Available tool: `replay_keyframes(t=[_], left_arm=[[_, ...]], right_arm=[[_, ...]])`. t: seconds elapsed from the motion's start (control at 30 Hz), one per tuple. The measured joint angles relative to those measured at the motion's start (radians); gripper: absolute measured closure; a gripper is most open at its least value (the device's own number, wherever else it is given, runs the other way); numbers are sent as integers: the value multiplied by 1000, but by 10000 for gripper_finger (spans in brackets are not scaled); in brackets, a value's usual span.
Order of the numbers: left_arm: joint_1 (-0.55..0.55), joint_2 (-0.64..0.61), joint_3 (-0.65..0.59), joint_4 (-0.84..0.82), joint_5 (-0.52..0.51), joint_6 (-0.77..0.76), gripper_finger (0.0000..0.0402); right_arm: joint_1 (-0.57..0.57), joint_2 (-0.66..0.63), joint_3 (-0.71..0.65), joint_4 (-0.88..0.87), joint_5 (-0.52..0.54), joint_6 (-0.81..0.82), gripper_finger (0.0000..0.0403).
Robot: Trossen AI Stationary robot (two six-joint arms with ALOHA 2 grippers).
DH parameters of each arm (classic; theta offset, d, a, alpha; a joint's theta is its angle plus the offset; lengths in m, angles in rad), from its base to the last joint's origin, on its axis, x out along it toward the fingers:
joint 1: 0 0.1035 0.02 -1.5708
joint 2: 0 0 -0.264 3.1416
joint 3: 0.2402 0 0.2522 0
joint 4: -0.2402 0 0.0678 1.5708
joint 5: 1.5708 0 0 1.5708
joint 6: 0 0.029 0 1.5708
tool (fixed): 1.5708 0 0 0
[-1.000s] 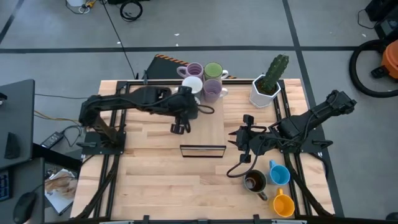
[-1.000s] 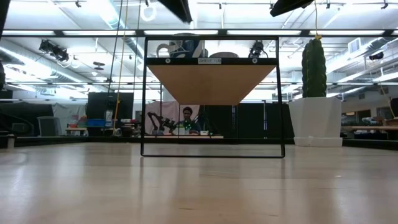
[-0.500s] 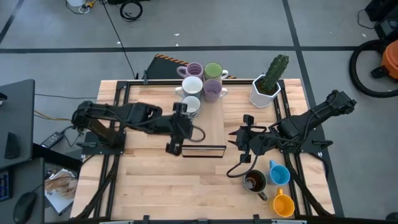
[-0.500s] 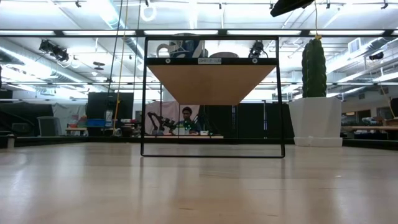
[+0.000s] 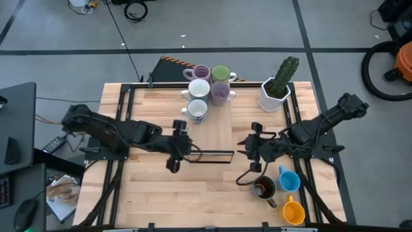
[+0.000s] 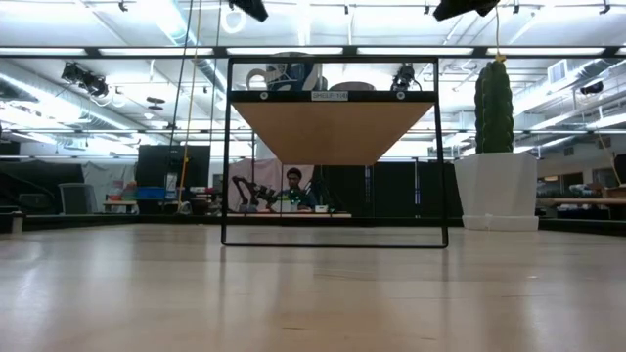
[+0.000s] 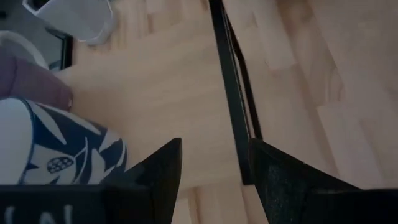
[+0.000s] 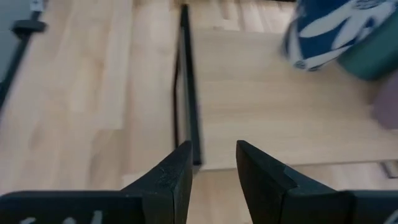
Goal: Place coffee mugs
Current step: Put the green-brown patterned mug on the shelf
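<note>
Mugs on shelf: five small handled ceramic mugs cluster at the far end of the raised light-wood shelf with the thin black frame (image 5: 212,132). They are a lilac mug (image 5: 201,72), a light green mug (image 5: 221,73), a second lilac mug (image 5: 220,92), a teal mug with a white inside (image 5: 198,89) and a white mug with dark blue leaf print (image 5: 197,110).
Mugs on table: three stand at the near right corner of the pale wooden table (image 5: 148,193): a dark brown mug (image 5: 264,188), a blue mug (image 5: 289,180) and an orange mug (image 5: 293,212).
Mug count: eight in all. Two lilac, one each white with leaf print, teal, light green, brown, blue, orange.
Left gripper (image 5: 174,160): arm stretched low across the table from the left, tip at the shelf's near left corner. Fingers spread apart, holding nothing; wrist view shows the leaf-print mug just ahead.
Right gripper (image 5: 248,147): arm reaches in from the right, tip just off the shelf's right edge. Fingers parted, nothing between them.
Other: white angular pot with a green cactus (image 5: 278,87) at the far right of the table, beside the shelf mugs.
</note>
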Motion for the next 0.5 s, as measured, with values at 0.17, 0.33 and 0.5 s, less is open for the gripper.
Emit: replay_keyframes(t=[0.17,0.33,0.5], left_arm=[[-3,-159,-190,222,-12,2,210],[1,-291,-355,430,-13,27,210],[-8,-364,-442,467,-12,10,210]], right_arm=[[35,5,0,-8,-46,72,273],[48,19,0,-64,-72,166,273],[45,66,1,-143,-188,272,273]])
